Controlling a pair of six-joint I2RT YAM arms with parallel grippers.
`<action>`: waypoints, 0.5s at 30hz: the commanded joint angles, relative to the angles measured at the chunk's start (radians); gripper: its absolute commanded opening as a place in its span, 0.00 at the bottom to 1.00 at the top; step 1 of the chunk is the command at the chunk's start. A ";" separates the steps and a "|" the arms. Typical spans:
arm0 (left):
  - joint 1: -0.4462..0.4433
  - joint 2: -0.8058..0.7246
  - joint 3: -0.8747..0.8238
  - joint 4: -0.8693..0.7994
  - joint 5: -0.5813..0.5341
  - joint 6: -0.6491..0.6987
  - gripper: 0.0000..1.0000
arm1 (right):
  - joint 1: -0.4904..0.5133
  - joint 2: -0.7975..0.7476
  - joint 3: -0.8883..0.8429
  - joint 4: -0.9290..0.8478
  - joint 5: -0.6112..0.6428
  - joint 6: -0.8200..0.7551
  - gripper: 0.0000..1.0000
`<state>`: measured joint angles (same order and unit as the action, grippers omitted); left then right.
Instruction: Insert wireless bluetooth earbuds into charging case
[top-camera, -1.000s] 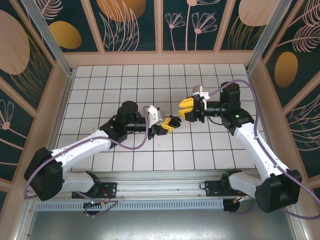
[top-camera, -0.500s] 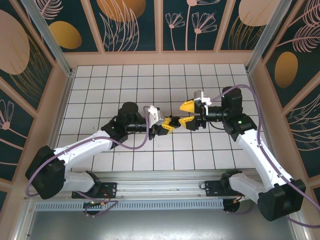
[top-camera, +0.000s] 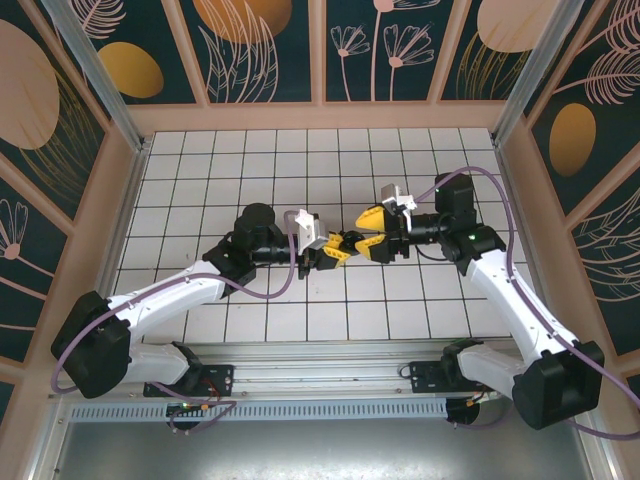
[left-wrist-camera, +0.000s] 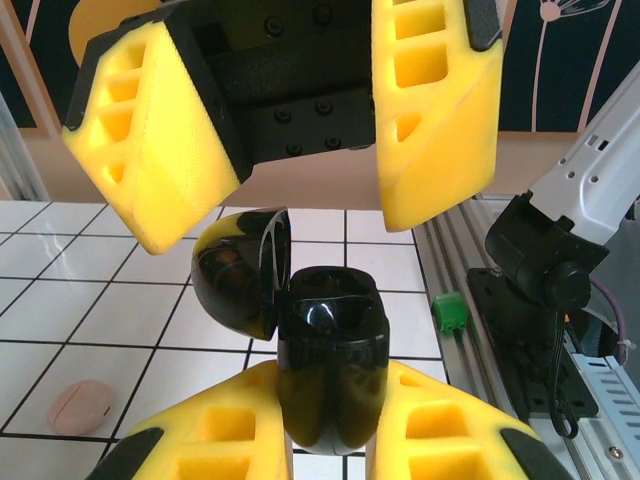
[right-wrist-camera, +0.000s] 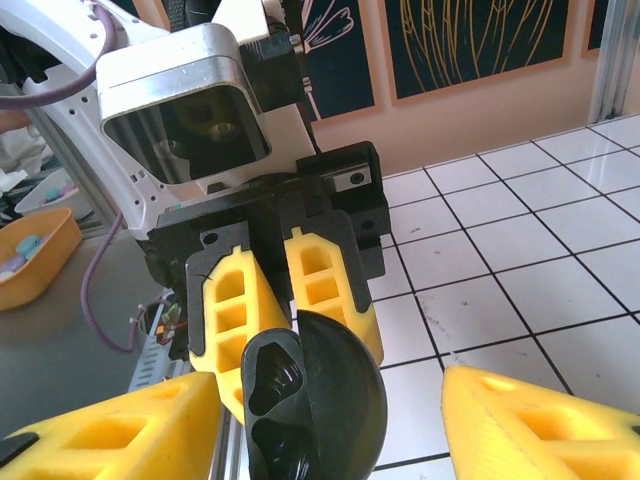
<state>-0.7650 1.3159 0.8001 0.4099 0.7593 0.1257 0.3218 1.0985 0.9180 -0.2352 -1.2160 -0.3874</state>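
The white gridded tabletop (top-camera: 200, 170) spans the scene. Above its middle the two arms reach toward each other, the left arm (top-camera: 170, 295) from the near left and the right arm (top-camera: 500, 290) from the near right. The left hand (top-camera: 338, 247) is clamped on the glossy black, rounded charging case (left-wrist-camera: 332, 350). Its yellow fingers press the lower body from both sides and hold it clear of the tiles, open end toward the right hand (top-camera: 370, 232). That hand's yellow fingers stand wide apart, one on each side of the case's open top. They grip nothing and, as far as I can tell, touch neither body nor lid. The domed black lid (left-wrist-camera: 238, 270) is swung back on its hinge, to the left in the left wrist view. The wells under it are dark and shiny, and I cannot tell whether an earbud sits in either. A small pale pink round disc (left-wrist-camera: 83, 405) lies on the tiles, well to the left of the case.

By my reading, opening and presenting the case are done. Seating the earbuds and closing the lid look to be left, and an earbud must first be fetched, since the right hand is bare.
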 joint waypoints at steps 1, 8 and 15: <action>-0.003 -0.002 0.023 0.041 0.035 -0.009 0.14 | 0.006 0.020 0.025 0.011 -0.052 -0.013 0.58; -0.003 -0.007 0.021 0.047 0.043 -0.006 0.14 | 0.006 0.057 0.059 -0.061 -0.092 -0.063 0.48; 0.017 -0.036 -0.096 0.238 -0.015 -0.102 0.12 | 0.005 0.031 0.067 0.000 0.009 0.048 0.56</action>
<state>-0.7624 1.3048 0.7589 0.5026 0.7563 0.0883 0.3225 1.1534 0.9489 -0.2680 -1.2499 -0.4015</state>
